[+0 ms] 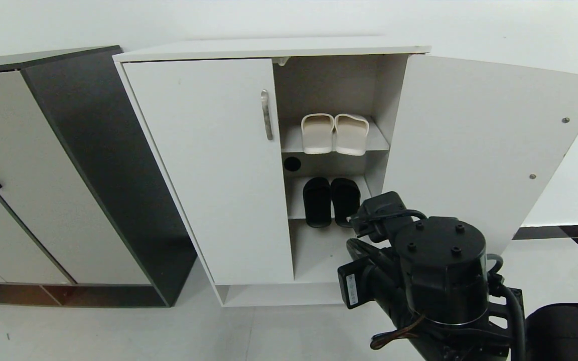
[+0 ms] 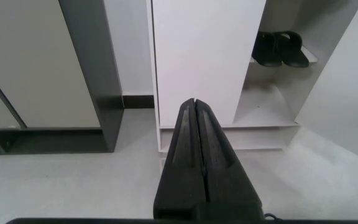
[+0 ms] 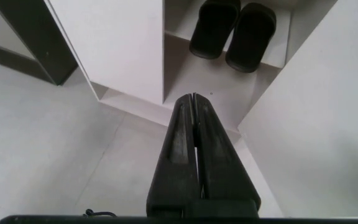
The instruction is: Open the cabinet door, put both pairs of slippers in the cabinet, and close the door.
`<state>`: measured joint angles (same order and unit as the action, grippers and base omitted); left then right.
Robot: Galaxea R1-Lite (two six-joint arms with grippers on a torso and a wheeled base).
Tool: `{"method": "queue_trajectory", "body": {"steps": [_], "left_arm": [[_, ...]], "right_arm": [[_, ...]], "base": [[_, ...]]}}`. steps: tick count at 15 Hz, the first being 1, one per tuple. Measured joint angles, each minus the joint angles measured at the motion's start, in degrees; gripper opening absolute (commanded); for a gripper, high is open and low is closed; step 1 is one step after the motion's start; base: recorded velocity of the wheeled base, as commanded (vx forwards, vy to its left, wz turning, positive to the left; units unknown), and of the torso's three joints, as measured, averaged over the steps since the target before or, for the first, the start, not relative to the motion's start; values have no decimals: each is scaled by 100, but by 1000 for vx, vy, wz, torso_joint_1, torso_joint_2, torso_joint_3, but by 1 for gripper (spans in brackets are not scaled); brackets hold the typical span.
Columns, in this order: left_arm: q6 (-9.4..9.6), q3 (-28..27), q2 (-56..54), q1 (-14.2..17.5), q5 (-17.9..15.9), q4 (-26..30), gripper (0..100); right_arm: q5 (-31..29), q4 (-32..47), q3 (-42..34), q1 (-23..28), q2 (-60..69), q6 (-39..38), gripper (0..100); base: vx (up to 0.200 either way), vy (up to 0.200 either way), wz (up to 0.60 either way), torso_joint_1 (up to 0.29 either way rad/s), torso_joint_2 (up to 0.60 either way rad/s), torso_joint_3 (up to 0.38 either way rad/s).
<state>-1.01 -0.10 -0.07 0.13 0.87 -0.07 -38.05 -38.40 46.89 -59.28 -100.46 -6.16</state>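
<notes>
Pale floor and white wall around the white cabinet. Its right door is wide open, its left door shut, with a metal handle. Cream slippers sit side by side on the upper shelf, black slippers on the lower shelf. I see both grippers pinched closed and empty: left gripper, right gripper aimed below the black pair. Dark grey cabinet is just to the left. Right arm blocks part of the lower opening.
</notes>
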Motion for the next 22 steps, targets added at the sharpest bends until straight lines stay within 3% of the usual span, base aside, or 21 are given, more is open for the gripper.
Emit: {"method": "queue_trajectory", "body": {"steps": [7, 22], "left_arm": [[-2, 2, 0, 0, 4, 7, 0], [1, 2, 0, 0, 0, 2, 0]], "right_arm": [[61, -99, -89, -2, 0, 59, 0], [140, -106, -100, 5, 2, 61, 0]], "base": [[0, 0, 0, 0, -26, -29], [0, 0, 0, 94, -431, -337]]}}
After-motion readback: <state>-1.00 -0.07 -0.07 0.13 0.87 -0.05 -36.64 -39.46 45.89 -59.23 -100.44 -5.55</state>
